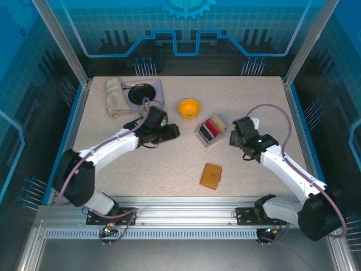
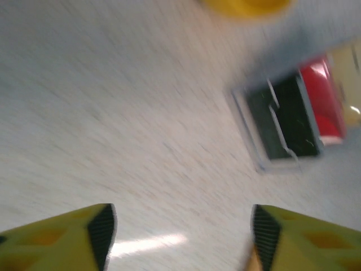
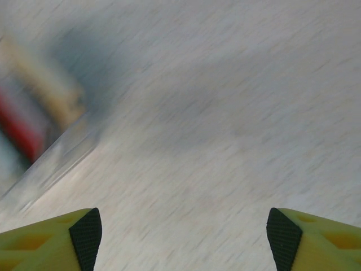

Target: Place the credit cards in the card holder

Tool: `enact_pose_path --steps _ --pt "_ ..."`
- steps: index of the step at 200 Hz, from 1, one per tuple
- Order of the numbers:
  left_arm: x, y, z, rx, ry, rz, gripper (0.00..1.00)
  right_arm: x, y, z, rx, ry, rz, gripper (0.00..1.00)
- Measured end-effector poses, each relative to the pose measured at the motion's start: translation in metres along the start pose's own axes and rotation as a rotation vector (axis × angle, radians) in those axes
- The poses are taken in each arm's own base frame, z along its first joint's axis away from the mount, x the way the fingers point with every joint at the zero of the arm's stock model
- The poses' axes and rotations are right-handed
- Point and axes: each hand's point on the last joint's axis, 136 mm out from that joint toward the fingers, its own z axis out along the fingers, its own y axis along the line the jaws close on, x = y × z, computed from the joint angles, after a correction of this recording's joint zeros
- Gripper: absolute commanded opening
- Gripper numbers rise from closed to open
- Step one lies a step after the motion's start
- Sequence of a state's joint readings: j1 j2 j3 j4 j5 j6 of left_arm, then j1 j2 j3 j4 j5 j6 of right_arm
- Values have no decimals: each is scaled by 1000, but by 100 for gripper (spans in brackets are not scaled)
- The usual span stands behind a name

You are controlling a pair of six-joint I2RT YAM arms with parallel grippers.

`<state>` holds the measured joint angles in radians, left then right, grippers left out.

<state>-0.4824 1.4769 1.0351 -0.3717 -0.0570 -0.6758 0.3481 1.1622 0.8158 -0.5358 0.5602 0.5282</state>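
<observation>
The credit cards [image 1: 212, 126] stand in a grey slotted tray [image 1: 203, 138] at mid-table; a black card [image 2: 285, 118] and a red card [image 2: 322, 101] show in the left wrist view, and blurred red and beige cards [image 3: 34, 116] in the right wrist view. The tan-orange card holder [image 1: 210, 175] lies closed on the table, nearer the front. My left gripper [image 1: 172, 131] [image 2: 183, 234] hovers left of the tray, open with nothing between its fingers. On the tray's right side my right gripper [image 1: 234, 136] [image 3: 185, 237] is open too, over bare table.
An orange bowl [image 1: 189, 108] sits behind the tray and shows as a yellow blur [image 2: 248, 4] in the left wrist view. A folded cloth [image 1: 115, 96] and a grey square plate with a black object [image 1: 144, 92] lie at the back left.
</observation>
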Motion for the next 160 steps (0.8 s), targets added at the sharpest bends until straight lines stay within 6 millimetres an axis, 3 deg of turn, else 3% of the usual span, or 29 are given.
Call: enact_pose_path --steps 14,33,53,69,100,120,137,160 --pt "-37 40 -21 -113 -154 -2 99 -12 -23 28 60 -63 -11 83" --pt "-74 100 -48 -290 -323 -16 99 0 -42 70 106 -51 -66 83" --pt "-93 156 -65 -451 -448 -5 99 17 -34 100 60 -42 -158 83" --pt "-89 183 -58 -516 -507 72 99 14 -16 108 -27 -90 -201 80" --pt "-62 210 -16 -538 -455 217 99 -21 14 101 -184 -298 -217 85" --pt "-73 205 -4 -488 -496 260 99 -13 21 97 -235 -361 -240 95" --pt "-77 203 -3 -420 -549 261 99 -4 23 101 -248 -361 -254 97" --pt "-75 215 -2 -367 -587 237 99 -9 23 102 -248 -383 -240 100"
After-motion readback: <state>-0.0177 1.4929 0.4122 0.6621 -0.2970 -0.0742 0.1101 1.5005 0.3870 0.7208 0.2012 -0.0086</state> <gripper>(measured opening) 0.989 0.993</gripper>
